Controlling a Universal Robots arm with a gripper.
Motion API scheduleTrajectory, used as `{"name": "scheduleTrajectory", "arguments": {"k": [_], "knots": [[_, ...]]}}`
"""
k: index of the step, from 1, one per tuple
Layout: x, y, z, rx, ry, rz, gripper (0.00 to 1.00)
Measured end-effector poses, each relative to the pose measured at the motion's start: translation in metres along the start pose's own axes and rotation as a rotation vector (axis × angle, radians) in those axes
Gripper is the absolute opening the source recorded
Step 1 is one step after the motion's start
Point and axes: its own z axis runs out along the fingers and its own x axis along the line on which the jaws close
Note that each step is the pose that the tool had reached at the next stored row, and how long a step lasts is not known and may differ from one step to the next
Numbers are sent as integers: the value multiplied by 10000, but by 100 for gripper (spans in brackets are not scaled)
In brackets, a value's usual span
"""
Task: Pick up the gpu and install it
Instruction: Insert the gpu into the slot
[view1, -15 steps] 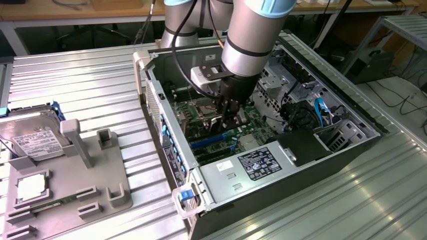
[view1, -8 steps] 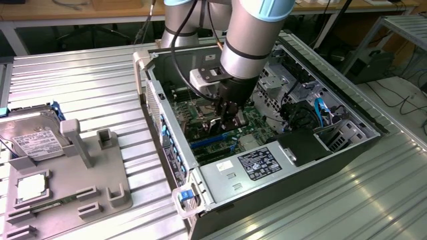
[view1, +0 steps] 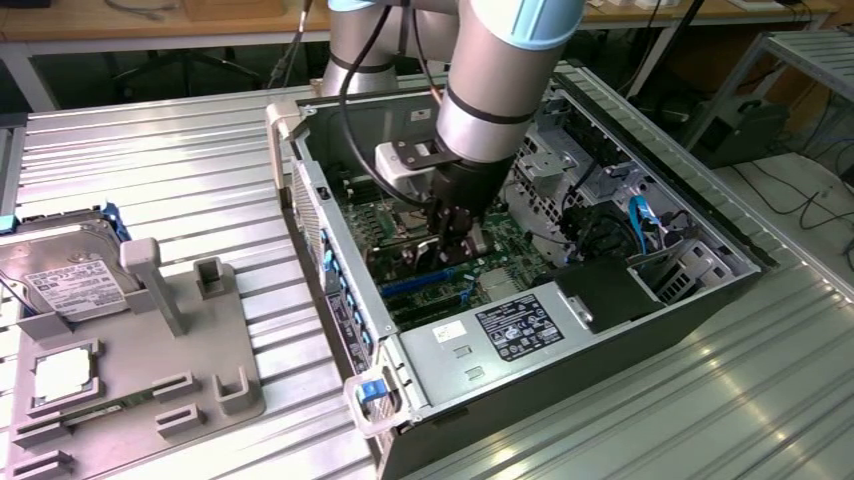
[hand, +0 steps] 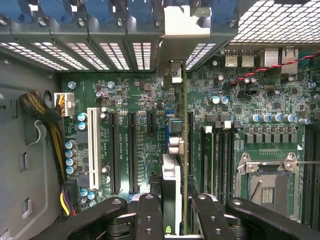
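In the exterior view we see the claw (view1: 451, 252) down inside the open case (view1: 302, 190), low over the motherboard (view1: 510, 262). A hard drive (view1: 60, 275) sits well apart on the table (view1: 160, 160).

In the wrist view its fingers (hand: 147, 215) grip the gpu (hand: 171, 190). The card stands edge-on over the motherboard, between the black slots (hand: 132, 150) and the memory sticks (hand: 206, 155).

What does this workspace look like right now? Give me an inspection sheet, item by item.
Surface: ribbed metal table carrying an open computer case and a grey fixture.
Job's things: gpu edge-on over the motherboard slots; seating unclear.
Clutter: hard drive and square chip on the fixture.
Grippers: gripper shut on the gpu.
Cables: blue cables and yellow-black bundle inside the case.
Surroundings: wooden desk, floor cables.
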Motion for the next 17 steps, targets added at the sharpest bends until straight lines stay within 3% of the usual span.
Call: {"name": "scheduleTrajectory", "arguments": {"k": [17], "knots": [[8, 71, 110, -31, 2, 0, 28]]}}
